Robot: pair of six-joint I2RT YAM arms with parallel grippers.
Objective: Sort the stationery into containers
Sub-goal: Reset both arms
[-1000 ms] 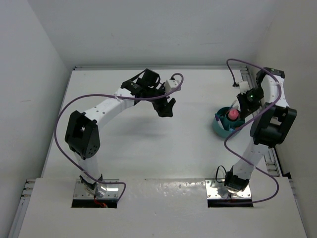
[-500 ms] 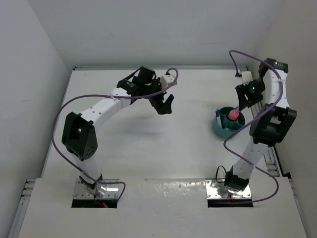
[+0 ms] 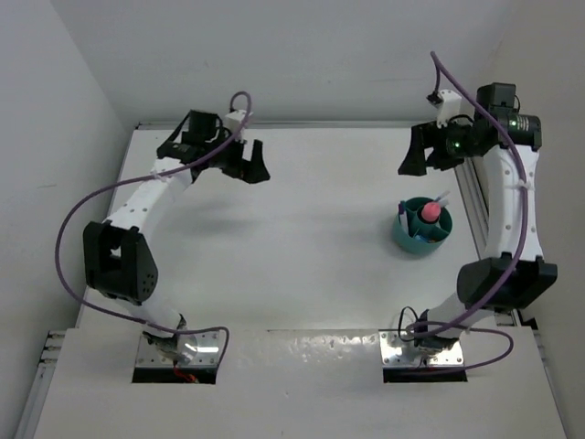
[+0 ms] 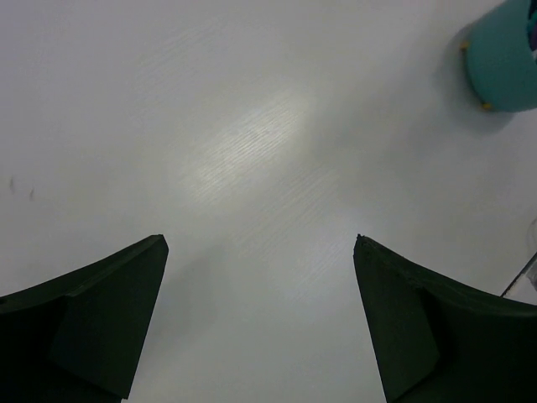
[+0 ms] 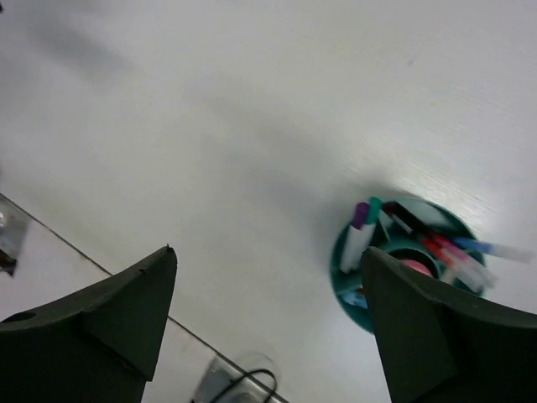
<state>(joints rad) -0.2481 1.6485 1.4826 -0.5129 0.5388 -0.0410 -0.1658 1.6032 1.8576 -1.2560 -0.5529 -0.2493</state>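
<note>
Teal cup point(image 3: 407, 241): on the white bench point(image 3: 311, 265), right of middle, beside the right arm point(image 3: 514, 215) — pens point(image 5: 442, 250) and a pink marker point(image 3: 429, 212) stand inside.
Left hand point(image 3: 247, 171): fingers spread wide, above the bench's far-left part.
Right hand point(image 3: 416, 157): spread wide too — beyond the cup, apart from it.

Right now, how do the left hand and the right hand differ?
The left hand hangs over the far left of the table, well away from the teal cup; the right hand hangs just beyond the cup. The left hand's camera catches only the cup's edge; the right hand's looks into it. Both are open and empty.
</note>
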